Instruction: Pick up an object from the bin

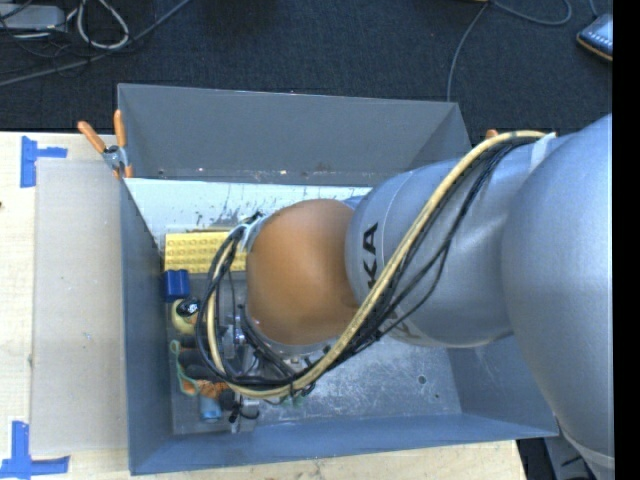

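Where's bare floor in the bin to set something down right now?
The bin floor is bare at the near right, between the cables and the near wall. A thin bare strip runs along the far wall behind the yellow block. The left is crowded: a blue piece and a small heap beside the orange wrist cover.

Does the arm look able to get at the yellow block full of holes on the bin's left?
Probably yes. The yellow block lies uncovered beside the orange cover at the arm's wrist; only the robot's own cables cross one end.
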Available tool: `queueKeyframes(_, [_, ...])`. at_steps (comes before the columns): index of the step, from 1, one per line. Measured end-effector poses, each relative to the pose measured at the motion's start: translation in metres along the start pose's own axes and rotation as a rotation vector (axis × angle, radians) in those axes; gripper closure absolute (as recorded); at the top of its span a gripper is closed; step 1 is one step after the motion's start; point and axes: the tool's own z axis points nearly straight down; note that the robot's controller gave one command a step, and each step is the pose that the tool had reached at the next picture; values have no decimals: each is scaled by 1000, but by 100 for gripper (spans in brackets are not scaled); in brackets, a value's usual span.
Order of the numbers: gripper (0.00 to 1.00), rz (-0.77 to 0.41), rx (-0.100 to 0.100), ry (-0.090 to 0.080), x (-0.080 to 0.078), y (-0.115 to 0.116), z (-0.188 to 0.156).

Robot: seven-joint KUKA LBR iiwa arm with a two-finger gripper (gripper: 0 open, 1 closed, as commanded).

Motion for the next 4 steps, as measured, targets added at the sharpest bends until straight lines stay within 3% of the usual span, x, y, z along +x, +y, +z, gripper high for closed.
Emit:
queueKeyframes(1, [0, 5, -2, -6, -2, -1, -3])
queueKeyframes(2, [0, 377, -3, -6, -11, 3, 50])
queueKeyframes(3, [0, 976, 0, 4, -10, -3, 78])
queueKeyframes(4, [0, 1460, 4, 8, -4, 8, 85])
